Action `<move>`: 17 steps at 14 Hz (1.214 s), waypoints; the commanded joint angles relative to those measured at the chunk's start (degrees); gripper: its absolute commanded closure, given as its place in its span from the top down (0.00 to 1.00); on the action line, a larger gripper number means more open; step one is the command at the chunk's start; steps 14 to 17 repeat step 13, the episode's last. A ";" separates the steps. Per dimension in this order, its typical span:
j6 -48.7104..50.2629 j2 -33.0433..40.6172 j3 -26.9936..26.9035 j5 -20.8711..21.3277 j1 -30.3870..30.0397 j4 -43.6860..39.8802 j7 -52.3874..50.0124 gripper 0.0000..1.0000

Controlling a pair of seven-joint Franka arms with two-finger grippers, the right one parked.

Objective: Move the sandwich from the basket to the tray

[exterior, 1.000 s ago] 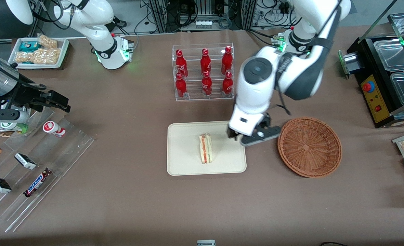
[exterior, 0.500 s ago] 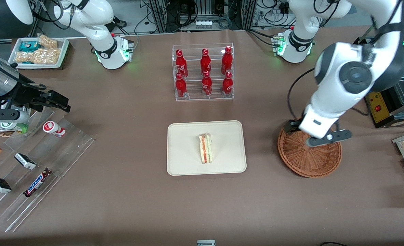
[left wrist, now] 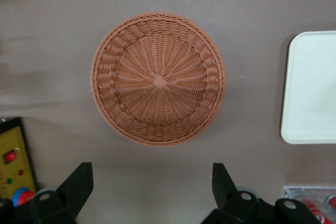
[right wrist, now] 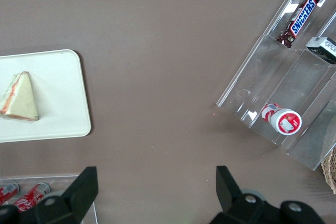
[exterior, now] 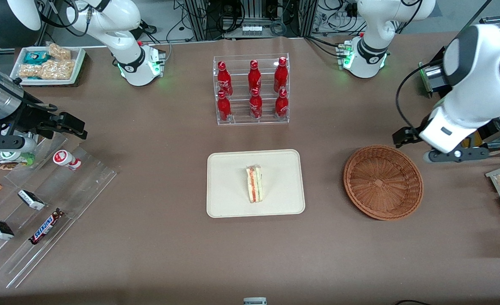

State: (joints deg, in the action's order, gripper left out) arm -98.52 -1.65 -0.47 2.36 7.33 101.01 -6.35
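Withdrawn from above the basket point(exterior: 383, 182) since half a second ago: gripper point(exterior: 440, 148), now beside its rim toward the working arm's end of the bench, fingers point(left wrist: 77, 184) spread wide, empty. Sandwich point(exterior: 254, 184) at rest on tray point(exterior: 228, 203), well apart from basket. Residual risk judged slight: wedge toppling if tray jolted.

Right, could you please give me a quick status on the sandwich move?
Gripper open, empty, above table beside basket. Sandwich lying on tray. Basket empty. Nothing in the way.
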 commanded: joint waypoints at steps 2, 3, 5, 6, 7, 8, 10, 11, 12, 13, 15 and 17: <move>1.58 4.37 0.56 -0.60 -2.49 0.59 7.05 1.00; 1.66 4.90 0.47 -0.43 -2.49 0.33 7.32 1.00; 1.66 5.08 0.56 -0.42 -3.02 -0.63 7.15 1.00; 1.92 5.25 0.56 -0.42 -3.11 -0.64 6.88 1.00; 2.10 5.78 0.65 -0.60 -3.02 -0.38 6.79 1.00; 2.36 5.78 0.65 -0.69 -3.11 -0.29 6.62 1.00; 2.54 5.78 0.65 -2.52 -3.02 -0.28 6.53 1.00; 2.63 5.87 0.65 -3.67 -3.02 -0.46 6.53 1.00; 2.89 6.04 0.65 -3.85 -3.02 -0.55 6.53 1.00; 3.16 6.05 0.65 -3.85 -3.02 -0.55 6.53 1.00; 3.16 6.05 0.65 -3.85 -3.02 -0.55 6.53 1.00; 3.16 6.05 0.65 -3.85 -3.02 -0.55 6.53 1.00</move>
